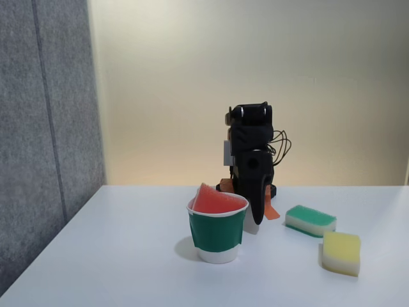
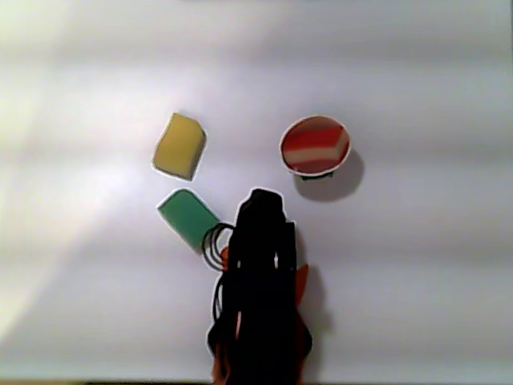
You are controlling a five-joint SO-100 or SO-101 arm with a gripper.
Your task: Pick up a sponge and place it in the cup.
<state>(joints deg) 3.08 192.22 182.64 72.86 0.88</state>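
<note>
Evidently the placing step was done: the sponge (image 1: 213,201) sat wedged in the cup (image 1: 217,235), one corner poking above the rim. Behind it the arm (image 1: 253,167) stood folded on the counter (image 1: 115,256); whether its gripper was apart or together, I could not tell. Judged: nothing remained but parking.

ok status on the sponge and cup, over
Hand down beside cup, jaw state unclear. Sponge sits in cup, poking above rim. Nothing in the way.
</note>
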